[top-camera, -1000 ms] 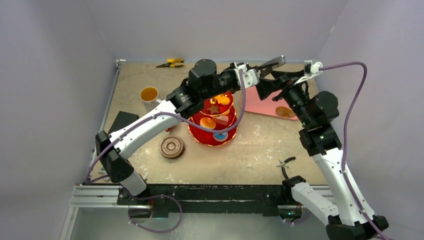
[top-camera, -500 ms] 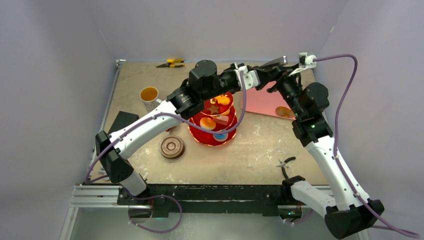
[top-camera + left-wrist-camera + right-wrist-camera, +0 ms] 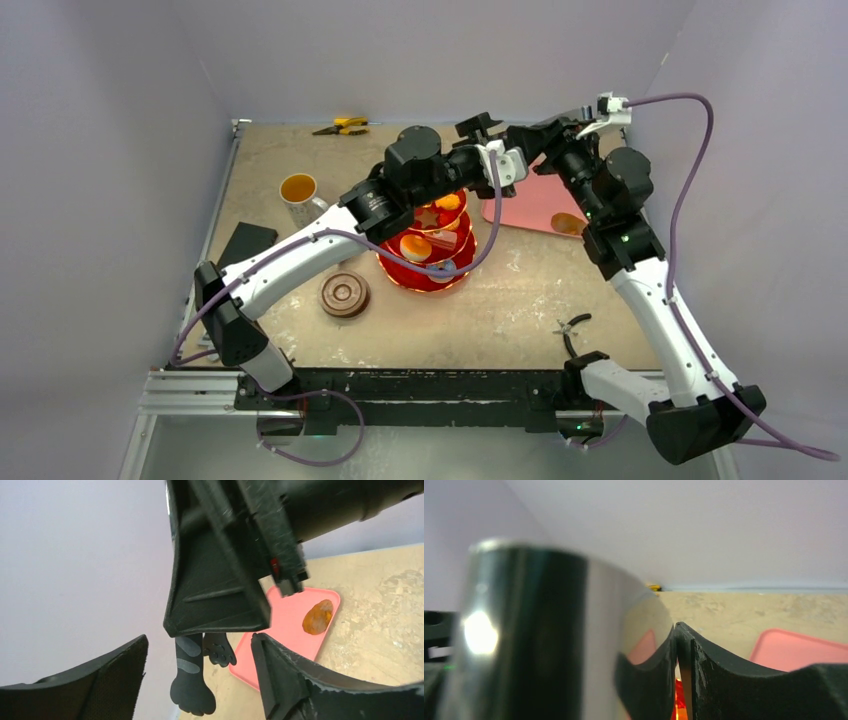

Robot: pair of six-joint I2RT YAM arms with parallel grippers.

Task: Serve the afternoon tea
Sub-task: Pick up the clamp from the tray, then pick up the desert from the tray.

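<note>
Left wrist view: tongs are clamped tips-down in the right tool, a pastry lying below on the pink tray; the left tool is parted

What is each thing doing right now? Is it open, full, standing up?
black tongs: off the table, in the right tool.
right tool: shut on the black tongs.
left tool: open, not touching the tongs.
white mug: upright, empty, orange inside.
red stand: upright, pastries on its tiers.
pink tray: lying flat, one orange pastry on it.
brown cup: standing alone, untouched.
</note>
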